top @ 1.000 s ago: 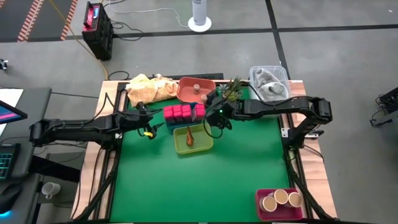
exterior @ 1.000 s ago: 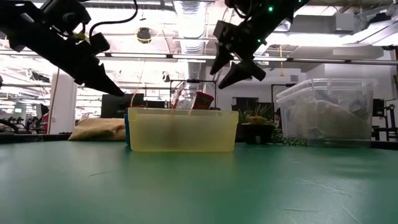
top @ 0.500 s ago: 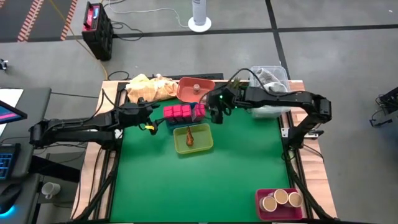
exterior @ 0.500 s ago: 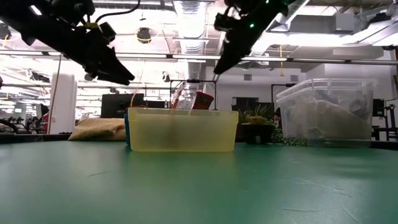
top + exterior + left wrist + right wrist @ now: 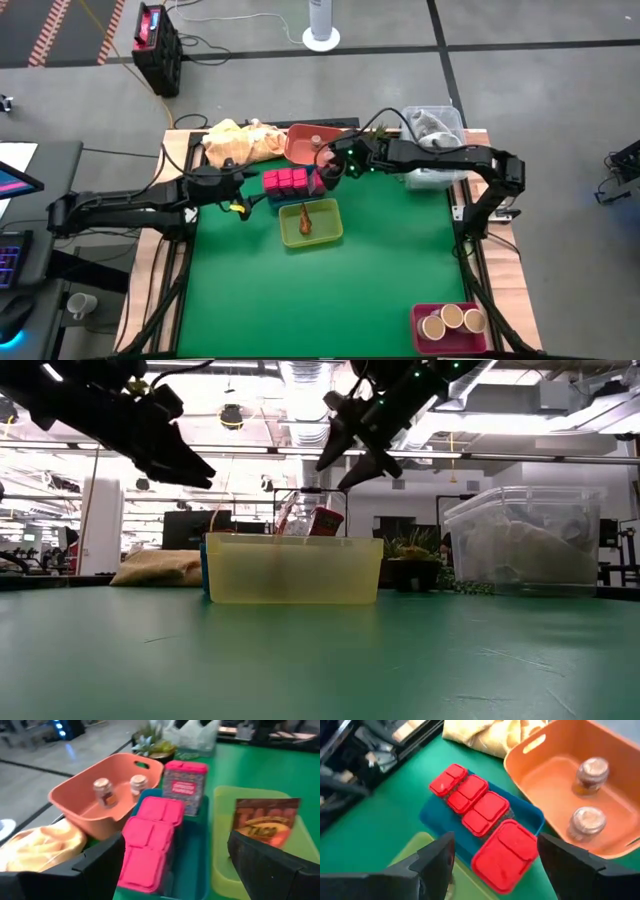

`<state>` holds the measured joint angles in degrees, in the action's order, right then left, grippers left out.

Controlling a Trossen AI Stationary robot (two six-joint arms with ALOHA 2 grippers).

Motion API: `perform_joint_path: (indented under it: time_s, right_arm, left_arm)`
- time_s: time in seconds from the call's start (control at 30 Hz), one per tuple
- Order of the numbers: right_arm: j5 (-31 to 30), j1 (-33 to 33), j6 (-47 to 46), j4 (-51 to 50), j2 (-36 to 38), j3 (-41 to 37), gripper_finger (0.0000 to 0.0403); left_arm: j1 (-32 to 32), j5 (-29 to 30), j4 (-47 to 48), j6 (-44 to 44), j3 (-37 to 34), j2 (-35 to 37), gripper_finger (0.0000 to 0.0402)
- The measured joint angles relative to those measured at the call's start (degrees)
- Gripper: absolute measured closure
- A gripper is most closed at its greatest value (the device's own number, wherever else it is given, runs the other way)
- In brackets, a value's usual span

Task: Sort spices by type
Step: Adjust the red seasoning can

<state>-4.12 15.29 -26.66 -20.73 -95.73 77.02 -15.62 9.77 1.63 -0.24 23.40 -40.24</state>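
Note:
Several pink tins (image 5: 150, 840) lie in a teal tray (image 5: 437, 817), and one more pink tin (image 5: 184, 781) stands upright at the tray's far end. Two small jars (image 5: 587, 795) stand in the orange bin (image 5: 312, 145). A brown packet (image 5: 265, 822) leans in the yellow-green bin (image 5: 310, 224). Tan round jars (image 5: 452, 321) sit in a pink tray at the near right. My right gripper (image 5: 328, 172) hovers open above the teal tray's right end. My left gripper (image 5: 248, 202) hangs open just left of that tray, above the table.
A yellow cloth (image 5: 240, 141) lies at the far left beside the orange bin. A clear lidded container (image 5: 433, 132) stands at the far right, under my right arm. Open green mat (image 5: 300, 300) fills the near half of the table.
My right gripper has stayed near the teal tray's right end, rolling about its own axis. My left gripper has risen a little. No object has moved.

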Motion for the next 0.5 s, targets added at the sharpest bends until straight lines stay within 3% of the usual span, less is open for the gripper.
perform_joint_path:
  time_s: [0.17, 0.4, 0.5]
  right_arm:
    - [0.1, -1.4, -5.3, 0.1, -0.3, 0.0, 0.0083]
    - [-0.2, -3.0, -7.9, -1.3, -0.6, 0.0, 0.001]
    - [-0.3, -2.8, -11.7, -1.3, -2.4, 0.0, 0.0011]
  left_arm:
    - [2.8, -0.5, -0.4, 1.9, 0.0, 0.3, 0.0063]
    - [5.9, -0.5, -1.0, 3.8, 0.0, 0.3, 0.0063]
    - [6.7, -0.5, -1.3, 3.9, 0.0, 0.3, 0.0063]
